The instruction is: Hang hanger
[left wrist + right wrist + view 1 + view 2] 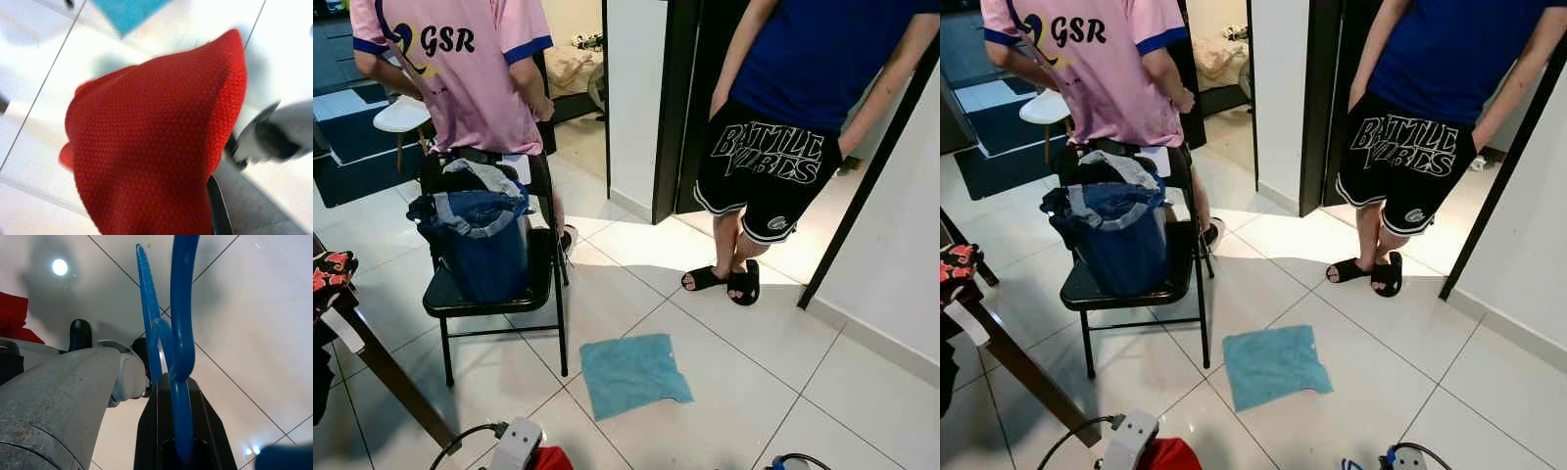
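The white tiled floor point(724, 352) is spreading under everything, and the black folding chair point(543, 279) is standing on it as the landmark; a person in a pink shirt point(470, 69) is standing just behind the chair, close against its back, and a second person in a blue shirt and black shorts point(773, 157) is standing well to the chair's right in a dark doorway, wearing black slippers point(729, 281); a blue bag with grey trim point(480, 240) is sitting on the chair's seat, stuffed with cloth; a wooden table edge point(382, 367) is slanting past the chair's left side, with red-and-black fabric point(328, 274) lying on it; a light blue towel point(631, 372) is lying flat on the tiles just in front of the chair and to its right.

A red garment point(151, 156) is hanging over the left gripper point(217, 208) in the left wrist view, nearer the robot than the chair, covering the fingers so that I cannot tell whether they are spread or pinching; the blue plastic hanger point(171, 333) is being held low on the robot's right, well in front of the chair, and the right gripper point(181, 426) is pinching its stem between the black fingers point(151, 431), the hook curving away over the tiles.
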Controlling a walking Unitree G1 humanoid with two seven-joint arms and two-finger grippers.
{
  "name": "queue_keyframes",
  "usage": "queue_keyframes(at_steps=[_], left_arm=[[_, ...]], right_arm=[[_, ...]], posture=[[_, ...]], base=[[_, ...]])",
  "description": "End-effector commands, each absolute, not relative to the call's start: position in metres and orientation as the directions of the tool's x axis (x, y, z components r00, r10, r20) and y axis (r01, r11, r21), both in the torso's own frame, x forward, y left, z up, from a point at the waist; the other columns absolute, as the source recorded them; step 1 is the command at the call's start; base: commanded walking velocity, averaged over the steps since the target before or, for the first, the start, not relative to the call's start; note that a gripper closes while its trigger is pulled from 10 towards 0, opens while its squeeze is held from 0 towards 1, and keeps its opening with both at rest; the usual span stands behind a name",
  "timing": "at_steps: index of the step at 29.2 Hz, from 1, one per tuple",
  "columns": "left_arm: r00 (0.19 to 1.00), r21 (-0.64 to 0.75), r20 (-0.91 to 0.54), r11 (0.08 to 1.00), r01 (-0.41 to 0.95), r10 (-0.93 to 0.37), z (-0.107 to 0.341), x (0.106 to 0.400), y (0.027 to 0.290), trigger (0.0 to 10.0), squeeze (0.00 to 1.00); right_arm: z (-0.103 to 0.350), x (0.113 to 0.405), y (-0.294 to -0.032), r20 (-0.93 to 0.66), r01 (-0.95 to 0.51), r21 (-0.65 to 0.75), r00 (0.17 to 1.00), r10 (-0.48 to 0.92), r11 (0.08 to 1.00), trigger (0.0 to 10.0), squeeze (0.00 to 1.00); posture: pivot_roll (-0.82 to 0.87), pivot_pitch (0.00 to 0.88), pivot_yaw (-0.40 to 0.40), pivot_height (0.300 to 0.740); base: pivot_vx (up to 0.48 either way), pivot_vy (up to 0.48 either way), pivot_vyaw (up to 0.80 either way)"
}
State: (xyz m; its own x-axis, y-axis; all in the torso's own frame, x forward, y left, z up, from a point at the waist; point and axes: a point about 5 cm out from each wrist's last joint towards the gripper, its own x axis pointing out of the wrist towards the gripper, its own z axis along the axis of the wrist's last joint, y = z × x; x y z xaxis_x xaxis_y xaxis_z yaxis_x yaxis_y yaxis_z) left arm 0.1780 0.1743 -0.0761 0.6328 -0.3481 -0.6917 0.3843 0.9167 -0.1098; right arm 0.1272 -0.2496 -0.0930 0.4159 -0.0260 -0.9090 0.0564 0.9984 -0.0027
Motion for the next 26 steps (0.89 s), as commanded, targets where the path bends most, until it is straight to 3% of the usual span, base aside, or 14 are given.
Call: queue_keyframes(at_steps=[1,5,6,8,9,10,11,13,26], left_arm=[[0.683,-0.134,-0.631,0.919,0.37,-0.367,-0.071,0.182,0.175,10.0,0.0],[0.735,-0.172,-0.566,0.926,0.337,-0.373,-0.066,0.185,0.175,10.0,0.0],[0.801,-0.167,-0.454,0.92,0.355,-0.391,-0.04,0.232,0.159,10.0,0.0],[0.801,-0.167,-0.454,0.92,0.355,-0.391,-0.04,0.232,0.159,10.0,0.0],[0.846,-0.153,-0.336,0.911,0.384,-0.413,-0.008,0.272,0.147,10.0,0.0],[0.846,-0.153,-0.336,0.911,0.384,-0.413,-0.008,0.272,0.147,10.0,0.0],[0.875,-0.131,-0.231,0.905,0.404,-0.424,0.02,0.299,0.14,10.0,0.0],[0.891,-0.12,-0.154,0.903,0.413,-0.428,0.039,0.313,0.138,10.0,0.0],[0.913,-0.077,-0.142,0.924,0.374,-0.382,0.042,0.313,0.16,10.0,0.0]], right_arm=[[-0.094,0.127,-0.248,-0.905,0.077,0.008,0.425,-0.026,0.997,10.0,0.0],[-0.094,0.128,-0.247,-0.901,0.093,0.011,0.432,-0.03,0.996,10.0,0.0],[-0.094,0.128,-0.247,-0.899,0.102,0.013,0.436,-0.033,0.995,10.0,0.0],[-0.094,0.128,-0.247,-0.899,0.102,0.013,0.436,-0.033,0.995,10.0,0.0],[-0.094,0.128,-0.247,-0.896,0.111,0.016,0.443,-0.035,0.994,10.0,0.0],[-0.094,0.128,-0.247,-0.896,0.111,0.016,0.443,-0.035,0.994,10.0,0.0],[-0.093,0.129,-0.247,-0.887,0.135,0.022,0.46,-0.043,0.991,10.0,0.0],[-0.093,0.13,-0.247,-0.876,0.16,0.027,0.479,-0.054,0.987,10.0,0.0],[-0.083,0.142,-0.25,-0.777,0.133,0.02,0.625,-0.068,0.991,10.0,0.0]], posture=[[-0.05,0.0,-0.001,0.74],[-0.04,0.0,0.003,0.74],[-0.04,0.0,0.003,0.74],[-0.04,0.0,0.003,0.74],[-0.03,0.0,0.001,0.74],[-0.03,0.0,0.001,0.74],[-0.03,0.0,0.0,0.74],[-0.03,0.0,-0.001,0.74],[-0.01,0.0,-0.009,0.74]], base=[[0.0,0.0,0.0],[0.0,0.0,0.0],[0.0,0.0,0.0],[0.0,0.0,0.0],[0.0,0.0,0.0],[0.0,0.0,0.0],[0.0,0.0,0.0],[0.0,0.0,0.0],[0.0,0.0,0.0]])
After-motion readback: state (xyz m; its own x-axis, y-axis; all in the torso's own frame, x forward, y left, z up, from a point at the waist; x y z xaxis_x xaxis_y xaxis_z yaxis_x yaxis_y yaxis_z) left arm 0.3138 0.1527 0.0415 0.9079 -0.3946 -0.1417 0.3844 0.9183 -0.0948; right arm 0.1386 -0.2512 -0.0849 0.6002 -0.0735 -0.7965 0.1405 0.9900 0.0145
